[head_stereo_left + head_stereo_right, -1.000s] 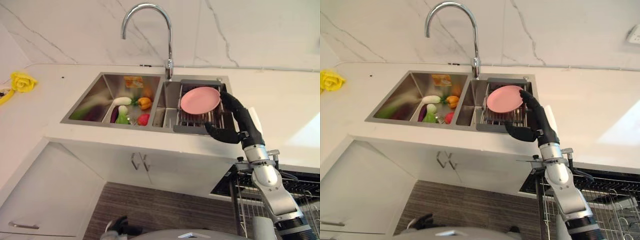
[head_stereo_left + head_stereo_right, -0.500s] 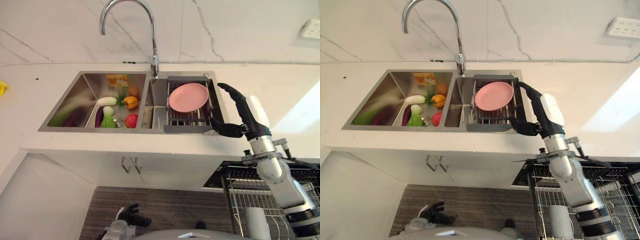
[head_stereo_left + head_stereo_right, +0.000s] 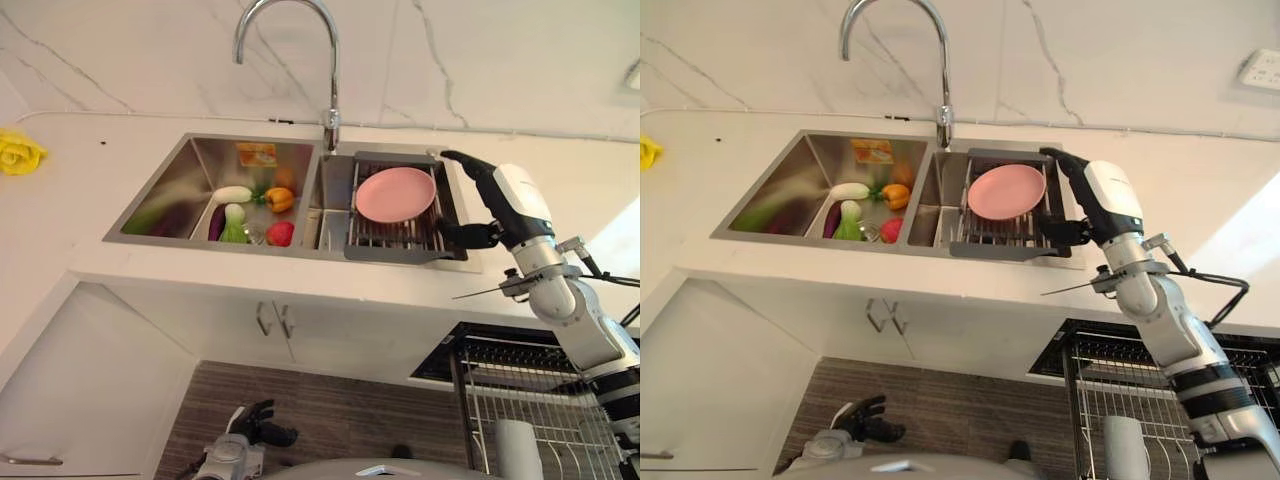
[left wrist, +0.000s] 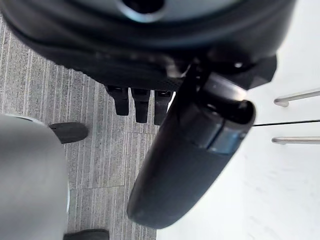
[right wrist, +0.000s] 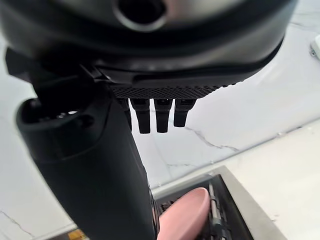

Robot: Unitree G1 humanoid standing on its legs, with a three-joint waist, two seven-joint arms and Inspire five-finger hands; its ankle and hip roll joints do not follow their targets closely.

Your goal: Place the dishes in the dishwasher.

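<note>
A pink plate lies tilted in a dark wire drain rack set over the sink's right basin. My right hand hovers open just beyond the plate's right edge, fingers stretched along the rack's far right corner and thumb low by its front corner. I cannot tell whether it touches the plate. In the right wrist view the fingers point straight out above the plate. My left hand hangs low over the floor, open and holding nothing, as its fingers show.
The dishwasher's wire basket stands pulled out at lower right, below the counter. The left basin holds toy vegetables. A tall faucet rises behind the sink. A yellow object lies on the counter at far left.
The camera has swung about. My right hand has shifted sideways from the plate's lower right edge, and its wrist has turned. The plate stays in the rack.
</note>
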